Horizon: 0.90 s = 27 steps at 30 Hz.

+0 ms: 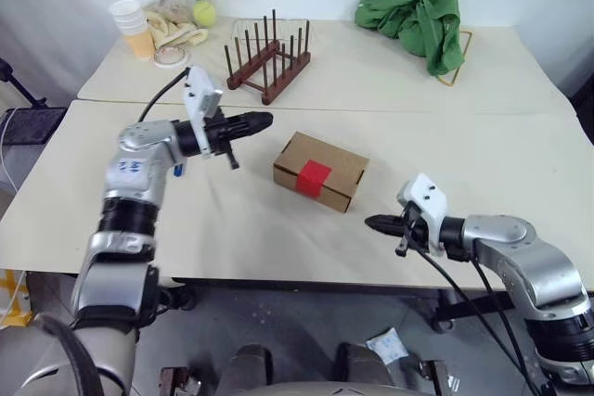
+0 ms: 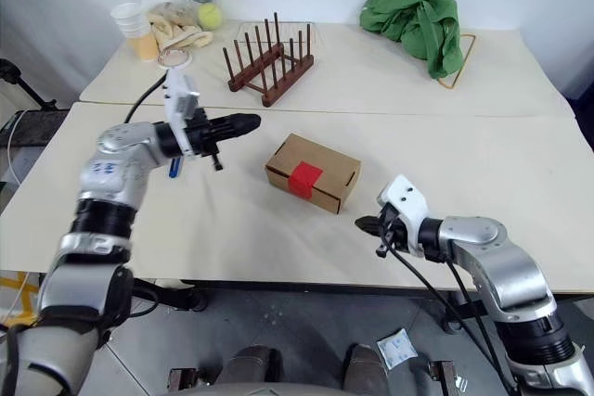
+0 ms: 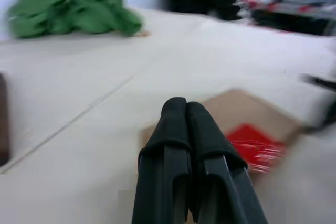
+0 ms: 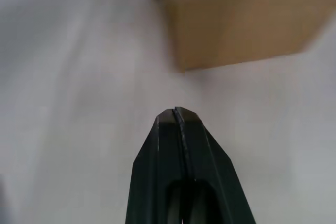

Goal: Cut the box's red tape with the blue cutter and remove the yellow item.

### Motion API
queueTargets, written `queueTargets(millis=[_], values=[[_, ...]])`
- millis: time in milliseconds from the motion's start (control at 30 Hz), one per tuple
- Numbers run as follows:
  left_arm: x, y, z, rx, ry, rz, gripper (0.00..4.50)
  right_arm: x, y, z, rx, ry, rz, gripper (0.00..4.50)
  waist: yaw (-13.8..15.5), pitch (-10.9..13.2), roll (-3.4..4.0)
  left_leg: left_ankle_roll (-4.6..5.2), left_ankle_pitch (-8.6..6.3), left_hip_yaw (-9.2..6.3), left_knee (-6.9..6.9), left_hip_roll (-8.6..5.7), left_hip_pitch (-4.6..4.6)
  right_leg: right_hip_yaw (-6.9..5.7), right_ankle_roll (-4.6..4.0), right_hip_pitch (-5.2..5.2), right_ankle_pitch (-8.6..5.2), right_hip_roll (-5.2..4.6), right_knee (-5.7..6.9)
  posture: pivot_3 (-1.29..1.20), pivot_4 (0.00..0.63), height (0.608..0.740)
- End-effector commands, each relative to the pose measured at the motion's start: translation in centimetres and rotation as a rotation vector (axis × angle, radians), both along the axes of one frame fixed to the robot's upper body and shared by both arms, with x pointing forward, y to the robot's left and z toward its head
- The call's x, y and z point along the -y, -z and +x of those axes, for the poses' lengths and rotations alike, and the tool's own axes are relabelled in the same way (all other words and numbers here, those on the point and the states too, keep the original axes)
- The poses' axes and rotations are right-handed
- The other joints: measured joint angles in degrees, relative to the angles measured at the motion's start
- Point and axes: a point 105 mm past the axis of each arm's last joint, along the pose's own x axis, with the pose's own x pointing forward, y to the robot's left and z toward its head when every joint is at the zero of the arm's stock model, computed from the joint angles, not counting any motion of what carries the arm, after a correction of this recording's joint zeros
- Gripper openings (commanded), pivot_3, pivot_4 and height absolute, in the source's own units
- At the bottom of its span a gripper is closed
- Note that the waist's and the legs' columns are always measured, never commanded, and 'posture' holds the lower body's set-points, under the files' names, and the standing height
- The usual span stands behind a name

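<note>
From my head cameras I see the small brown cardboard box (image 1: 320,170) lying near the middle of the pale tabletop (image 1: 232,229), closed, with the small bright red tape patch (image 1: 314,177) folded over its near top edge. Its long axis runs slantwise, from the far left down toward the near right. My left gripper (image 1: 264,120) hangs above the table to the left of the box, its two black fingers pressed together and empty, pointing roughly level toward the box. My right gripper (image 1: 373,223) sits low near the front edge of the table, to the right of and nearer than the box, fingers also pressed together, holding nothing and aimed leftward. A bit of dark blue shows just under my left forearm (image 2: 174,167), likely the slim blue cutter, though too little is visible to tell which way it lies. At the back stand a dark wooden rack of upright pegs (image 1: 267,61), a crumpled green cloth (image 1: 415,14), a stack of paper cups (image 1: 133,27) and a yellow-green tennis ball (image 1: 204,13). My left wrist camera adds a blurred close look over the shut fingers (image 3: 176,129) at the red patch on the carton top. My right wrist camera shows a plain brown side of the box (image 4: 241,22) beyond the closed tips (image 4: 178,116), apart from them.
</note>
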Motion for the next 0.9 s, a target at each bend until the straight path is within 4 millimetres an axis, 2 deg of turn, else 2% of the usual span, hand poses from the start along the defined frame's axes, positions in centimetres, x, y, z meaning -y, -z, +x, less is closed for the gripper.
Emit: queueTargets(millis=[33, 167, 467, 633, 900], values=[[0.3, -0.5, 2.1, 0.043, -0.123, -0.002, 0.05, -2.3, -0.5, -0.8, 0.017, -0.044, 0.039, 0.0, -0.32, 0.04, -0.06, 0.0, 0.0, 0.03, -0.03, 0.0, -0.01, 0.0, 0.01, -0.02, 0.0, 0.0, 0.0, 0.0, 0.15, 0.74], [2.5, 0.9, 2.7, 0.024, -0.124, 0.049, 0.05, -3.8, -0.6, -0.3, 0.028, -0.035, 0.064, 0.0, -0.35, 0.05, -0.09, -0.01, 0.0, 0.06, -0.09, 0.0, -0.01, 0.0, 0.02, -0.1, 0.01, 0.0, 0.0, 0.0, 0.15, 0.74], [4.4, 4.0, 3.6, -0.067, -0.219, 0.148, 0.05, -5.1, -1.0, 0.5, 0.042, 0.027, 0.131, 0.0, 0.01, 0.06, -0.11, 0.0, 0.0, 0.06, -0.01, 0.0, -0.04, 0.0, 0.05, -0.1, 0.03, 0.0, 0.05, 0.0, 0.15, 0.74], [5.4, 4.7, 2.5, -0.15, -0.086, 0.1, 0.05, -4.0, -1.2, 1.1, 0.073, 0.077, 0.103, 0.0, -0.08, 0.06, -0.11, 0.0, 0.0, 0.06, 0.0, 0.0, -0.04, 0.0, 0.06, -0.1, 0.03, -0.01, 0.07, 0.0, 0.15, 0.74], [5.9, 6.9, 0.1, -0.274, 0.132, 0.104, 0.05, 0.3, -2.2, 3.3, 0.153, 0.222, 0.019, 0.0, -0.2, 0.06, -0.11, 0.0, 0.0, 0.08, -0.02, -0.01, -0.04, 0.0, 0.06, -0.12, 0.03, -0.01, 0.07, 0.0, 0.15, 0.74]])
